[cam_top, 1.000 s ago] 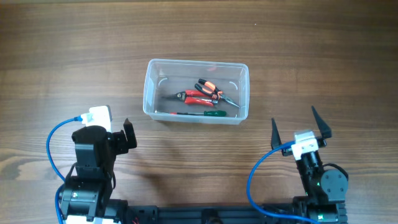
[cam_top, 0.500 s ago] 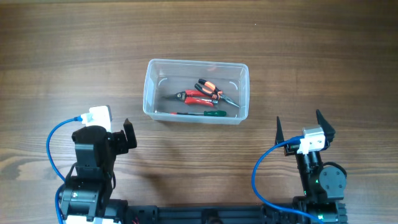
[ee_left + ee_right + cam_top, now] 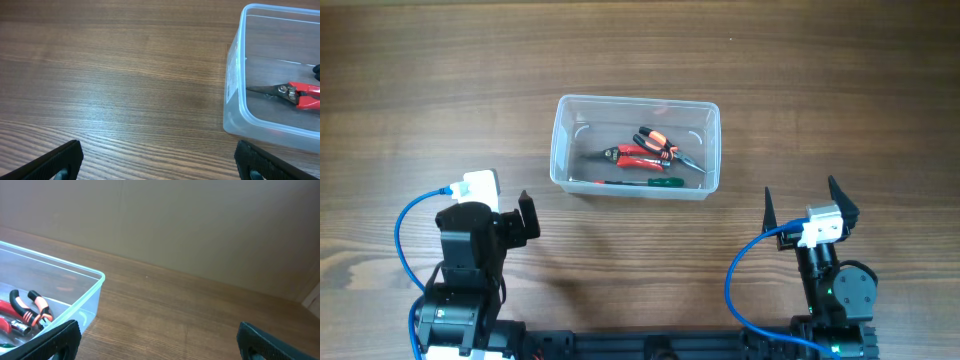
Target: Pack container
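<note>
Container [image 3: 558,150] sat on the wooden table [image 3: 440,80], mid-table and ahead of both arms, well apart from each. Upright, no lid on it.

Inside, seen through the clear plastic from overhead: red-handled cutters [image 3: 632,155], orange-and-black pliers [image 3: 658,140] just beside them toward the right end, and a green-handled screwdriver [image 3: 655,182] along the near wall. Whether the tools overlapped or only touched, you could not tell from above; they read as one small cluster.

Your left gripper [image 3: 527,218] hung near the table's front left, holding nothing. Overhead it showed edge-on, so the gap was hard to read there. The left wrist view settled it: only the two fingertips [image 3: 62,157] showed, at opposite bottom corners, jaws spread wide with bare wood between. That view cut the container [image 3: 234,90] off at the right edge; just its left end and the blades and part of the red handles of the cutters [image 3: 295,94] came into frame.

Your right gripper [image 3: 802,205] stood at front right, jaws likewise spread wide and empty, both fingers plain from overhead. In its wrist view the fingertips [image 3: 57,337] were again clipped at the bottom corners. The container [image 3: 95,287] ran off the left edge there; the pliers [image 3: 37,307] showed, the screwdriver only as a green sliver, too little to make out.
</note>
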Robot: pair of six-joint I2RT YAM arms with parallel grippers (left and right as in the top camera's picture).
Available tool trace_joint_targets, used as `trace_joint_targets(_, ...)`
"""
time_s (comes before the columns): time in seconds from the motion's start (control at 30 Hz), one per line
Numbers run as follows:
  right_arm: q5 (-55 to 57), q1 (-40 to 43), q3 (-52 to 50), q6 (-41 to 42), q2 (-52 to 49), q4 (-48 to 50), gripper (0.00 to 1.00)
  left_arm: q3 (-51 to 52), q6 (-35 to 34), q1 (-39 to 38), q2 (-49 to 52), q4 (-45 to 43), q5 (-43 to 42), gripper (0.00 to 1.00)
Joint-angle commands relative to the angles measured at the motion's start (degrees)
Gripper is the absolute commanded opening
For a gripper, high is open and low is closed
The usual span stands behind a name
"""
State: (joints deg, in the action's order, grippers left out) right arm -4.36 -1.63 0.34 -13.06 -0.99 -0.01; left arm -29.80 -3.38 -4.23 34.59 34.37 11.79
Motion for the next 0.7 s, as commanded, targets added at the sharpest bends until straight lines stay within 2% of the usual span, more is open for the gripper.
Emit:
trace_joint_targets(0.0,1.4,-0.24,-0.02,1.07,0.2,0.11,1.0,0.2,-0.5,-0.2,-0.35,0.55,0.72,1.0)
trace_joint_targets(0.13,1.4,-0.24,-0.02,1.07,0.2,0.11,1.0,0.24,-4.31,-0.33,-6.12,2.43,-7.23,1.0)
trace_joint_targets(0.23,1.4,-0.24,-0.02,1.07,0.2,0.11,1.0,0.24,-5.09,-0.33,-16.76,2.75,-12.96,1.0)
trace_joint_targets(0.4,1.4,-0.24,-0.02,1.09,0.2,0.11,1.0,0.24,-7.82,0.66,-33.55,5.35,-13.03,1.0)
trace_joint_targets(0.47,1.4,-0.24,-0.02,1.09,0.2,0.11,1.0,-0.15,-7.85,0.92,-34.05,5.64,-12.33,1.0)
trace_joint_targets(0.6,1.4,-0.24,-0.02,1.09,0.2,0.11,1.0,3.34,-7.82,0.59,-34.07,-0.68,-10.56,1.0)
trace_joint_targets(0.67,1.4,-0.24,-0.02,1.07,0.2,0.11,1.0,8.0,-7.8,0.59,-34.23,-9.18,-8.52,1.0)
